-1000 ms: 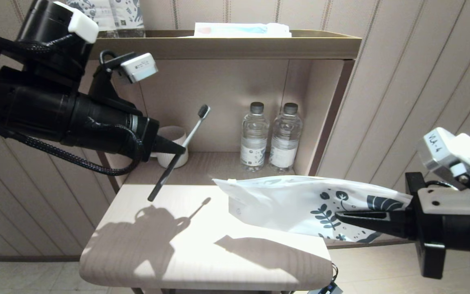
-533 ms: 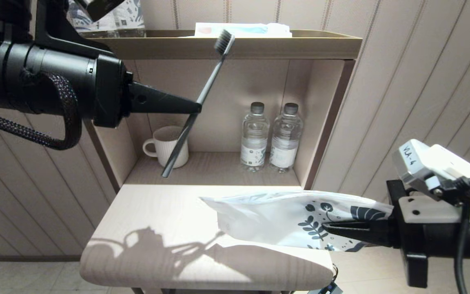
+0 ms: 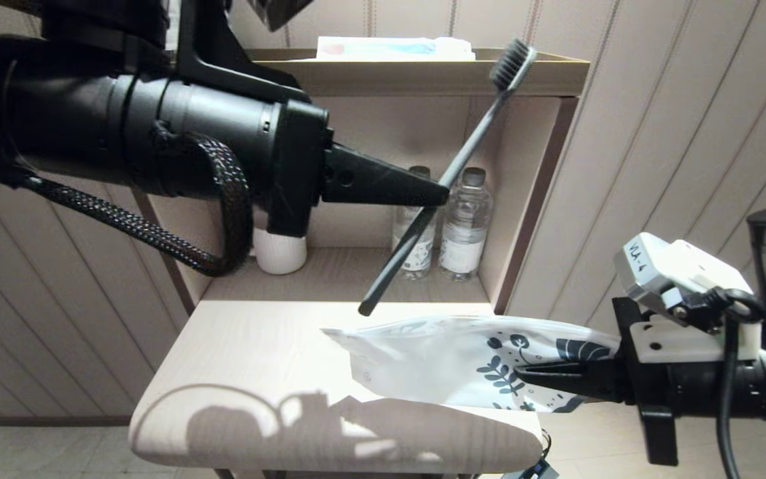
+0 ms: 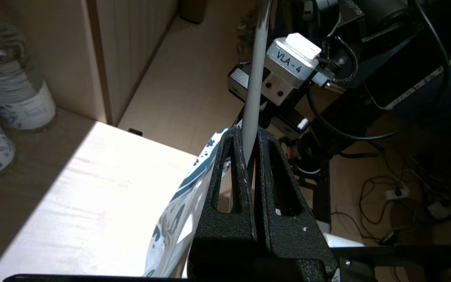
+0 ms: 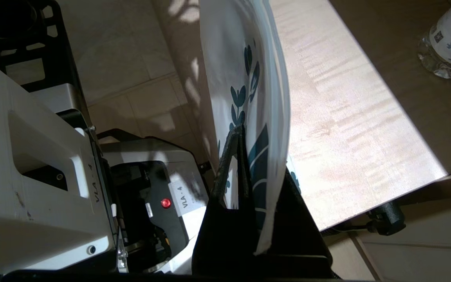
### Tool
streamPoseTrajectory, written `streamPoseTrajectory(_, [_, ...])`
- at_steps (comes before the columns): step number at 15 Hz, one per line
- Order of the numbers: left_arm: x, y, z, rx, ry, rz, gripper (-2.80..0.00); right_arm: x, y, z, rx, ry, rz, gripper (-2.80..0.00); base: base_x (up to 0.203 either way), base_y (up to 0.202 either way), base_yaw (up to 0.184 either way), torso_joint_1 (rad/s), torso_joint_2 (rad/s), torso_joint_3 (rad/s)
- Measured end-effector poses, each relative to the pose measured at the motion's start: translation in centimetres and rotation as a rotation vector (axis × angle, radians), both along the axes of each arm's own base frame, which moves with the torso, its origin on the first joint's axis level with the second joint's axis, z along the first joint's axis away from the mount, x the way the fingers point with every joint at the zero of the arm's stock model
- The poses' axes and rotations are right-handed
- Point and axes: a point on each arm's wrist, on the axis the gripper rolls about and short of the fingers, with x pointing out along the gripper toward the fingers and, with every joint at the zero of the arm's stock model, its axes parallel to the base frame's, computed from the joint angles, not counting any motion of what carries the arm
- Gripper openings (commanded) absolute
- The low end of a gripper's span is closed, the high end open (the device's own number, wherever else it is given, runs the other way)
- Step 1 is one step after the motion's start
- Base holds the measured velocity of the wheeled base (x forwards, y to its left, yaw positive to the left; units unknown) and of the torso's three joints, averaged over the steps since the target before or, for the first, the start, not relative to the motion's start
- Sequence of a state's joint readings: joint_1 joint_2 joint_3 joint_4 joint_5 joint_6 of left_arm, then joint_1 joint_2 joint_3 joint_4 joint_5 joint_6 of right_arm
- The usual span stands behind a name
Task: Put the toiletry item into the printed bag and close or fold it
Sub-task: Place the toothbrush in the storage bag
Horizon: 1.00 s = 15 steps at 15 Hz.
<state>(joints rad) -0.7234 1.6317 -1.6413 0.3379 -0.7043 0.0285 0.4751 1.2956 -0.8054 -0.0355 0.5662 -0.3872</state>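
Note:
My left gripper (image 3: 441, 194) is shut on the middle of the grey toothbrush (image 3: 469, 150), held high and tilted, dark bristles up by the top shelf, handle end (image 3: 366, 307) just above the bag's near end. In the left wrist view the grey handle (image 4: 253, 90) rises from between the closed fingers (image 4: 225, 172). My right gripper (image 3: 522, 374) is shut on the printed end of the white bag (image 3: 436, 359), holding it out flat above the table's right side. In the right wrist view the bag (image 5: 249, 78) runs edge-on away from the gripper (image 5: 243, 131).
A light wooden table (image 3: 237, 372) stands in front of a shelf unit (image 3: 529, 73). Two water bottles (image 3: 466, 226) and a white mug (image 3: 280, 254) sit in the lower recess. Flat packets (image 3: 393, 48) lie on the top shelf.
My left arm has swung right, carrying the toothbrush from over the mug to above the bag's near end. The right gripper has drawn the bag slightly left and lower.

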Motion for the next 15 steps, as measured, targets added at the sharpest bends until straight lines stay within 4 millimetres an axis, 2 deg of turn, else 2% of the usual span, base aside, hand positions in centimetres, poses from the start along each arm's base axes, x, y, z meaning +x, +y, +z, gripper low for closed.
streamPoseTrajectory(4, [0.7,-2.2,-2.0,0.045,0.050,-0.034,-2.80,0.3,0.2,0.0,0.002,0.009,0.007,-2.80,0.000,0.000,0.000,0.000,0.00,0.000])
streamPoseTrajectory(8, [1.0,-3.6,-2.7,0.058,0.051,-0.053,-2.80,0.5,0.4,-0.2,0.008,0.026,0.025,-2.80,0.000,0.000,0.000,0.000,0.00,0.000])
streamPoseTrajectory(15, [1.9,-5.0,-4.5,0.085,0.069,-0.061,-2.80,0.8,0.5,-0.4,0.007,0.040,0.033,-2.80,0.000,0.000,0.000,0.000,0.00,0.000])
